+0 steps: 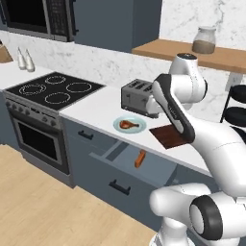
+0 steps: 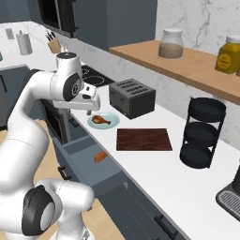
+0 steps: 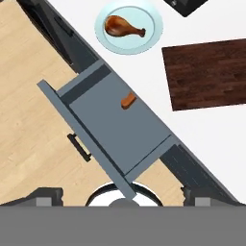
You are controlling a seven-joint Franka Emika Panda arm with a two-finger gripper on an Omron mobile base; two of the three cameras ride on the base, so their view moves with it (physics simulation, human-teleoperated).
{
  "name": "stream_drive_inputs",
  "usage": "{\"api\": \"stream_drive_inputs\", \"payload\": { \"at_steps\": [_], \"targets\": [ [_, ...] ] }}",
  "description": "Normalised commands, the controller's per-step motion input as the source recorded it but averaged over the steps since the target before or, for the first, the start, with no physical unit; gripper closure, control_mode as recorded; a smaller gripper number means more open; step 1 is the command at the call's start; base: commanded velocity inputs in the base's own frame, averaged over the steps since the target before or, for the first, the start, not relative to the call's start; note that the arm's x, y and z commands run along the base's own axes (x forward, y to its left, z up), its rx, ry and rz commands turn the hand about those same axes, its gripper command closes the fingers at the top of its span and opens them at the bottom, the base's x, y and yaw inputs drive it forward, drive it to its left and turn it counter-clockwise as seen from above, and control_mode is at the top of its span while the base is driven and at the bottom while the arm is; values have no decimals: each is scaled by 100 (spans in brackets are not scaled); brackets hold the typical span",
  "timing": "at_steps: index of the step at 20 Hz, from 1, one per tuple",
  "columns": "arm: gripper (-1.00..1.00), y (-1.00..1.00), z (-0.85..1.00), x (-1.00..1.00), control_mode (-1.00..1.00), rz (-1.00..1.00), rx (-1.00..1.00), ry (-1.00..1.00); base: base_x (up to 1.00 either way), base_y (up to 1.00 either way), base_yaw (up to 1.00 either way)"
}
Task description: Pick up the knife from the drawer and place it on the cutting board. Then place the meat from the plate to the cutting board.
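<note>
The drawer (image 3: pixel 110 129) stands pulled out below the counter edge, its dark bar handle (image 3: pixel 79 148) facing the floor side. Inside it lies the knife (image 3: pixel 128 101), with the orange-brown handle showing and the blade hidden at the counter edge; the knife (image 1: pixel 140 158) (image 2: pixel 100 156) sits near the drawer's back. On the counter, the meat (image 3: pixel 124 26) rests on the pale plate (image 3: pixel 103 36). The dark cutting board (image 3: pixel 206 74) (image 2: pixel 143 139) lies bare beside the plate. My gripper (image 3: pixel 124 196) (image 2: pixel 89 111) hangs open high above the drawer, holding nothing.
A silver toaster (image 2: pixel 132 97) stands behind the plate and board. A black cooktop (image 1: pixel 55 89) with an oven below lies to the left. A black tiered rack (image 2: pixel 201 133) stands right of the board. Jars sit on a wooden shelf (image 2: pixel 187 65).
</note>
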Motion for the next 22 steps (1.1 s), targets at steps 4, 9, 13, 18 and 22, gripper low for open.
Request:
{"api": "stream_drive_inputs", "payload": {
  "at_steps": [4,9,13,18,22],
  "targets": [
    [-100,0,0,0,100,0,0,0,-6,-1,0],
    [-100,14,-43,17,-100,10,1,9,0,0,0],
    [-100,49,-76,53,-100,31,7,19,0,0,0],
    [-100,73,-35,15,-100,19,1,4,0,0,0],
    [-100,89,-33,25,-100,5,0,5,0,0,0]
  ]
}}
